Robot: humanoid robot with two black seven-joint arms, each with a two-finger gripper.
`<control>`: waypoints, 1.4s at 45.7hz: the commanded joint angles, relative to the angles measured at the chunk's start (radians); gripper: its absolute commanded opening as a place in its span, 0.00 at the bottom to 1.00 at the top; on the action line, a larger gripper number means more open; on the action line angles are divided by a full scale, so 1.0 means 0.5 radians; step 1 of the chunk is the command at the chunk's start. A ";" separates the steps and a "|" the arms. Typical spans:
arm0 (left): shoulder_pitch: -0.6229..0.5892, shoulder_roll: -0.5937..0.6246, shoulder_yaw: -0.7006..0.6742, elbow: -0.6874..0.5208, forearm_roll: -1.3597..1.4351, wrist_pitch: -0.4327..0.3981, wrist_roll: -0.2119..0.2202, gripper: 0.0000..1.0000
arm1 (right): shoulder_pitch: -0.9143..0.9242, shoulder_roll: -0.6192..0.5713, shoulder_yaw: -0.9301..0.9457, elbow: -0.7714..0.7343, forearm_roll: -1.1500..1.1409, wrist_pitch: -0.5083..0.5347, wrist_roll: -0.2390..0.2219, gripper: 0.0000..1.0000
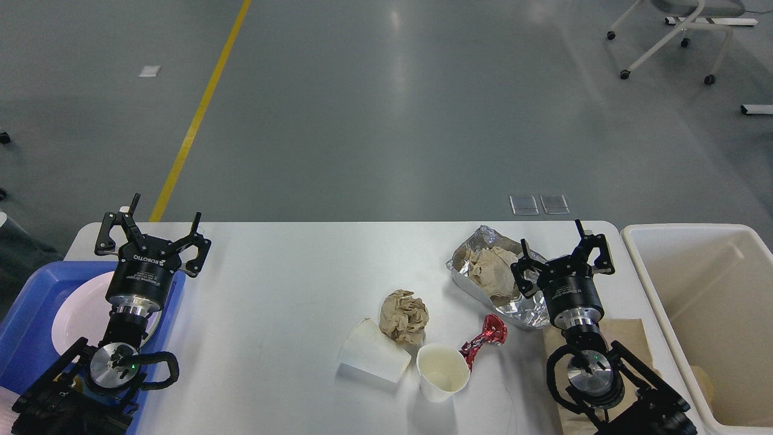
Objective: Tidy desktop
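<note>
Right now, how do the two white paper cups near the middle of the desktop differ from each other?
The left paper cup lies on its side, while the right paper cup stands upright with its mouth open to the top. The left one looks flattened or crushed; the right one keeps its round shape. The left one touches the crumpled brown paper ball; the right one sits beside the red foil wrapper. Both are white and rest on the desktop.

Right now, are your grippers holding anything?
Left gripper: open, holding nothing.
Right gripper: open, holding nothing.
</note>
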 commanded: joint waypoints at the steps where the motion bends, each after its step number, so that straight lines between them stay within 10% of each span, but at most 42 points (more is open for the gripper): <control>1: 0.000 0.000 0.000 0.000 0.000 0.000 0.000 0.96 | 0.000 -0.012 -0.003 0.006 0.002 0.006 0.003 1.00; 38: 0.000 0.000 0.003 0.000 0.000 0.000 0.003 0.96 | -0.031 -0.243 0.105 0.218 -0.001 0.034 -0.018 1.00; 51: 0.000 0.000 0.003 0.000 0.000 0.000 0.003 0.96 | -0.016 -0.252 0.049 0.227 -0.017 0.000 -0.350 1.00; 64: -0.003 0.000 0.003 0.000 0.000 0.000 0.006 0.96 | -0.003 -0.270 0.068 0.255 -0.013 -0.224 -0.362 1.00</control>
